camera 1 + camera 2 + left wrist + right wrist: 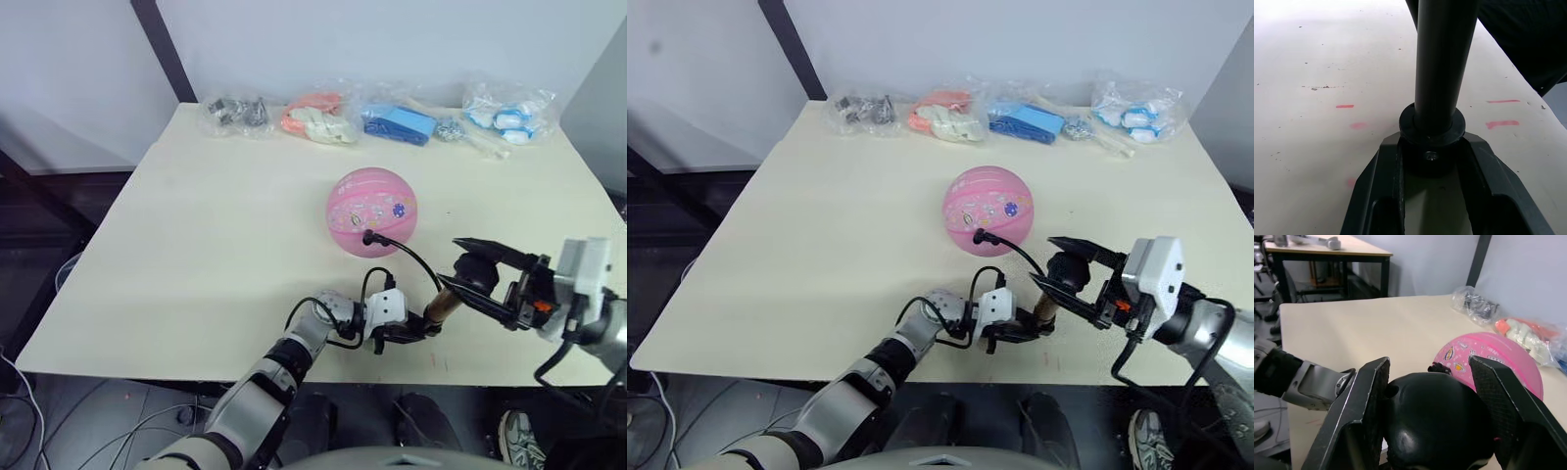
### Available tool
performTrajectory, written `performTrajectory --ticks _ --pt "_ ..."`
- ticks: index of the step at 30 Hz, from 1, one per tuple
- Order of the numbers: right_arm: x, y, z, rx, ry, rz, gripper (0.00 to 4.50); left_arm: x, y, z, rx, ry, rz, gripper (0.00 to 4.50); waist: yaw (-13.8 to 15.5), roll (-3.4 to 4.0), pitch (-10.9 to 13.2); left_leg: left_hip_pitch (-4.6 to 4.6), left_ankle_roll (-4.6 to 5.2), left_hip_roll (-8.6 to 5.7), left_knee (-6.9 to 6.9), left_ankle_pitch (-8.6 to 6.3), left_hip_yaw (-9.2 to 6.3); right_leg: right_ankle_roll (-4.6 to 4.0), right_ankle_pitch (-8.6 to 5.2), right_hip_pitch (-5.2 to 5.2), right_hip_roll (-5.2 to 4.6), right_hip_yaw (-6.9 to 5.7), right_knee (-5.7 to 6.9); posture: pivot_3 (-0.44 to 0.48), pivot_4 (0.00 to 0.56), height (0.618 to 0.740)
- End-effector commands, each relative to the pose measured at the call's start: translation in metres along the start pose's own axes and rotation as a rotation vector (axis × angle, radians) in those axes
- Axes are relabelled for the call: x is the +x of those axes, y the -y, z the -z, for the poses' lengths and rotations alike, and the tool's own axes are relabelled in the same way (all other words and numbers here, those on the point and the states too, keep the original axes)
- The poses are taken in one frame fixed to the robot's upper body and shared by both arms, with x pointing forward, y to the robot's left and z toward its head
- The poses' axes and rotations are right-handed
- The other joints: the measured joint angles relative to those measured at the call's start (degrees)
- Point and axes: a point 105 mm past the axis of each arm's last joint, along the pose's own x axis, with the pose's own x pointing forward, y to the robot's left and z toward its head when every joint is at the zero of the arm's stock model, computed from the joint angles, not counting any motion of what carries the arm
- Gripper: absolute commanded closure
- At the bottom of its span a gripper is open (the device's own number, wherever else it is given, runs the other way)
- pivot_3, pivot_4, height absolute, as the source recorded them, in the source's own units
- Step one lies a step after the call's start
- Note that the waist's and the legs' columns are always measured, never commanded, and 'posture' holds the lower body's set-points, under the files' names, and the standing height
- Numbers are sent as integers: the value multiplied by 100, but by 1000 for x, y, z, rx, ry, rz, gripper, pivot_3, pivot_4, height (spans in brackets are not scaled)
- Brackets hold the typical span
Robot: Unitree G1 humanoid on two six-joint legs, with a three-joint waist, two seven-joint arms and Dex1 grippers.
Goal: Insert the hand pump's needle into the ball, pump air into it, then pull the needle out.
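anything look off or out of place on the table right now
Nothing stands out. The pink rubber ball sits round with the black hose fitting at its side, and the clear bags of parts lie in a row along the table's far edge.

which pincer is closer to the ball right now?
Right. The right pincer grips the pump's handle just beside the ball; the left pincer holds the pump's base further toward the table's near edge.

A pale cream table (pixel 216 255) stands before a plain light grey wall (pixel 392 44), crossed by a dark diagonal bar (pixel 162 44). The floor (pixel 59 406) below is dark grey, with cables (pixel 20 392). A second table (pixel 1327 249), apparently black-framed, stands further off.
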Motion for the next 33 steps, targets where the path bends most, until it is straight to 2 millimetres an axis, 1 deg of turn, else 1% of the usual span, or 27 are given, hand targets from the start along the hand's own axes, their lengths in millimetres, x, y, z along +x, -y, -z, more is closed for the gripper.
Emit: performTrajectory --ticks 1,4,5,8,12,17,18,19,21,22,23,24,28,33 --pt "2 -14 49 115 -131 -16 2342 -6 9 21 -79 -55 7 3470 -6 1 -2 0 0 1 0 0 -1 0 0 0 2 0 0 0 150 740" --pt "4 -17 61 124 -148 -7 2342 -7 8 19 -76 -50 5 3470 -7 1 -2 0 0 1 -1 0 -2 -7 4 0 4 0 0 0 150 740" --pt "5 -18 64 126 -150 -5 2342 -7 8 19 -75 -50 5 3470 -7 2 -2 0 0 1 -1 0 -3 -20 12 -1 5 -1 0 0 150 740" --pt "5 -21 73 130 -166 -4 2342 -8 7 18 -73 -47 4 3470 -15 2 -2 0 0 1 -2 0 -5 -21 12 -1 7 -1 0 0 150 740" --pt "5 -22 77 140 -163 8 2342 -11 7 18 -77 -42 1 3470 -40 3 -3 0 0 2 -3 0 -8 -22 12 -2 10 -1 0 0 150 740" --pt "6 -20 74 134 -148 16 2342 -12 5 14 -93 -20 -7 3470 -107 4 -3 0 -1 3 -3 0 -15 -22 12 -2 14 -2 0 0 150 740" --pt "6 -19 72 131 -142 20 2342 -13 3 12 -96 -6 -15 2464 -111 4 -2 0 -1 3 -4 0 -15 -22 12 -2 15 -2 0 0 150 740" --pt "6 -18 71 128 -137 23 2342 -13 2 10 -98 4 -20 2150 -113 7 -1 0 -1 3 -4 0 -15 -22 13 -2 15 -2 0 0 150 740" --pt "6 -16 70 123 -132 31 2342 -15 0 7 -98 18 -23 1260 -109 8 -2 -1 -1 2 -4 0 -16 -22 13 -2 14 -1 0 0 150 740" --pt "5 -15 69 119 -132 32 2342 -16 0 6 -96 24 -21 665 -108 8 -2 -2 -1 2 -3 0 -16 -22 13 -2 14 -1 0 0 150 740" --pt "4 -14 68 114 -128 35 2342 -18 0 4 -93 31 -23 267 -108 8 -2 -2 -1 2 -2 0 -16 -23 13 -2 14 0 0 0 150 740" --pt "4 -12 65 109 -121 41 2342 -20 -1 3 -91 38 -26 19 -108 8 0 -3 -2 1 -2 1 -16 -23 13 -2 13 0 0 0 150 740" --pt "2 -7 56 84 -105 50 2342 -31 -2 -2 -82 66 -32 19 -111 23 15 -4 -3 1 -2 1 -16 -23 13 -6 14 3 0 0 150 740" --pt "0 2 37 27 -80 48 2342 -51 1 -11 -58 109 -33 19 -101 40 32 -14 -3 0 -3 1 -18 -26 14 -13 5 5 1 0 150 740"
